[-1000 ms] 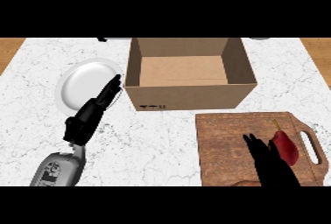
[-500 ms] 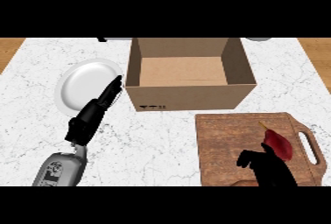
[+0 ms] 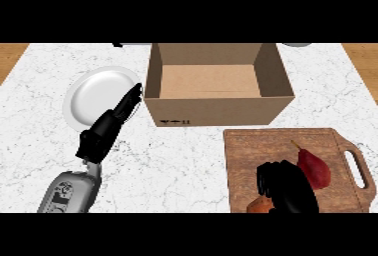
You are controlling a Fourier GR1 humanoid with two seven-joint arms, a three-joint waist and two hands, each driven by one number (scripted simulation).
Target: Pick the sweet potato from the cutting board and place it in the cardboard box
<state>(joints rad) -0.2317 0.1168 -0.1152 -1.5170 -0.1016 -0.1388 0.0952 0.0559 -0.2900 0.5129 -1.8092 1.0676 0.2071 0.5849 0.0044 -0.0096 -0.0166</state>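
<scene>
Looking down at the white marbled counter (image 3: 184,165). Cutting board (image 3: 251,150) sits at the counter's near right corner, handle slot facing the right edge. Pear (image 3: 314,167), dark red and pointed, lies on the board's right half just inside the handle, tip pointing toward the far edge.

Right hand (image 3: 288,190) is over the board's near edge, fingers curled and bunched, just left of the pear and touching or overlapping its lower left side; fingers are beside it, not wrapped round it, nothing pinched as far as I can see. An orange-brown bit (image 3: 258,205) of the sweet potato shows at the board's near edge under the hand.

Cardboard box (image 3: 221,107) stands open, flaps up, at the far middle of the counter, beyond the board. White plate (image 3: 92,92) lies left of the box, apart from it.

Left hand (image 3: 107,130) rests over the plate's near right rim, fingers straight and together, holding nothing.
</scene>
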